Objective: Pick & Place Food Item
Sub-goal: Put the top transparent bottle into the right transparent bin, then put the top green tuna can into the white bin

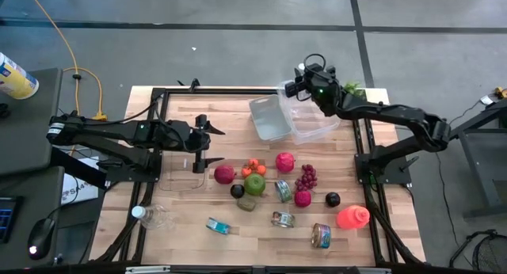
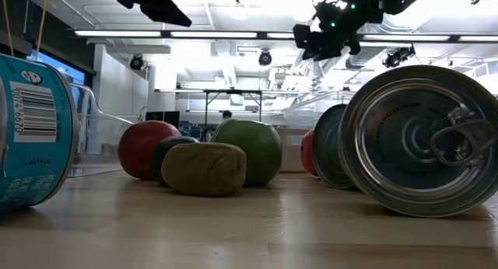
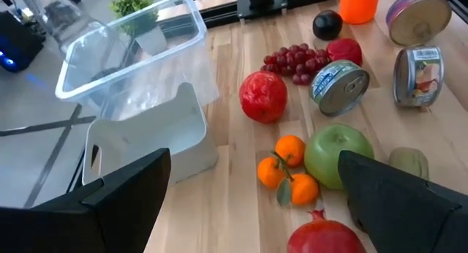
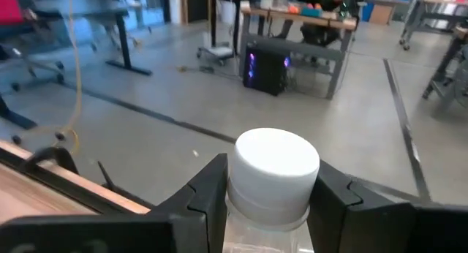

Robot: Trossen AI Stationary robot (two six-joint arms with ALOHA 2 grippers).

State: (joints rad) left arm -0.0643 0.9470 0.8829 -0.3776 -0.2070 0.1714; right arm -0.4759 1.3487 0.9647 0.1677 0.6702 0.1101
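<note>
The right tool [image 4: 274,193] is closed on the neck of a clear bottle [image 4: 265,237], its two dark fingers [image 4: 208,191] pressed against either side just under the white cap [image 4: 276,159]. No writing shows on the cap. Seen from above, this tool hangs over the far rim of the clear bin [image 1: 315,125], off the tabletop [image 1: 261,246], with the bottle lifted in the air.

The left tool [image 1: 200,142] stands wide open and holds nothing, well apart from the bin on the left arm's side, with a white tray [image 1: 268,119] between it and the bin.

Nearer the front edge than the bin lies the loose food: a pomegranate [image 1: 224,174], a cluster of small oranges [image 1: 252,166], a green apple [image 1: 254,184], a red fruit [image 1: 285,161] and a bunch of dark grapes [image 1: 306,177], the last two closest to the bin. Farther from it are a dark plum [image 1: 333,199], an orange bottle [image 1: 352,218], a second clear bottle [image 1: 156,218] and several cans.

The teal can [image 2: 31,133] carries a white panel with a barcode and digits that cannot be read with certainty. A ring-pull can [image 2: 424,141] lies on its side showing faint lettering on its metal end. In the left wrist view, another can [image 3: 418,74] has a pictured label whose writing is not legible.
</note>
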